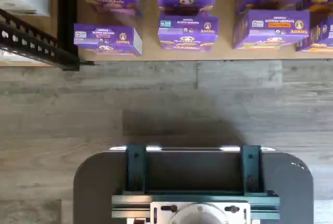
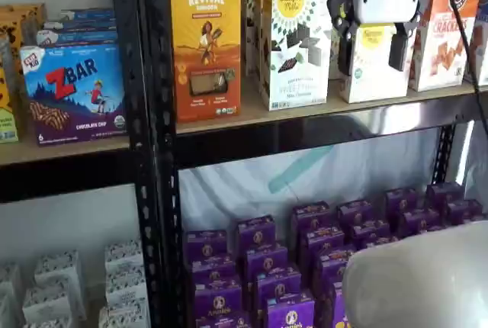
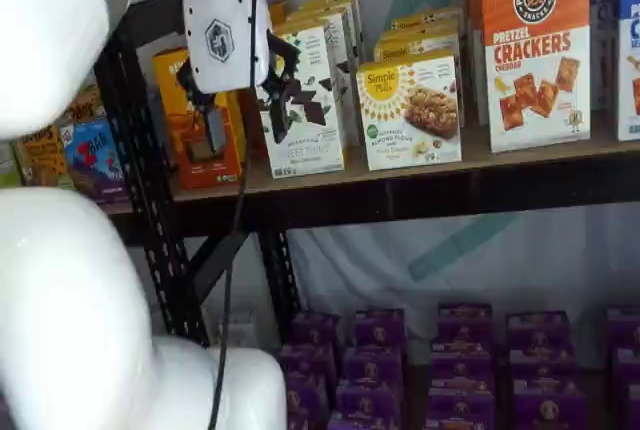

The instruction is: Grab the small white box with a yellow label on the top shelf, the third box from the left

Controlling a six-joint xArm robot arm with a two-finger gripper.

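The small white box (image 2: 374,80) with a round yellow logo stands on the top shelf (image 2: 252,118) between a taller white box and an orange cracker box. It also shows in a shelf view (image 3: 410,110), on the pale board (image 3: 450,165), with its snack picture facing out. My gripper (image 2: 371,65) is open, with a plain gap between its black fingers, and holds nothing. It hangs in front of the shelf and apart from the box; in a shelf view the gripper (image 3: 245,140) appears left of it. The wrist view does not show the box.
The taller white box with chocolate squares (image 2: 293,46) and a yellow Revival box (image 2: 206,46) stand to the left, the orange cracker box (image 2: 446,30) to the right. A black upright (image 2: 149,114) separates the ZBar box (image 2: 72,91). Purple boxes (image 1: 187,31) fill the lower shelf.
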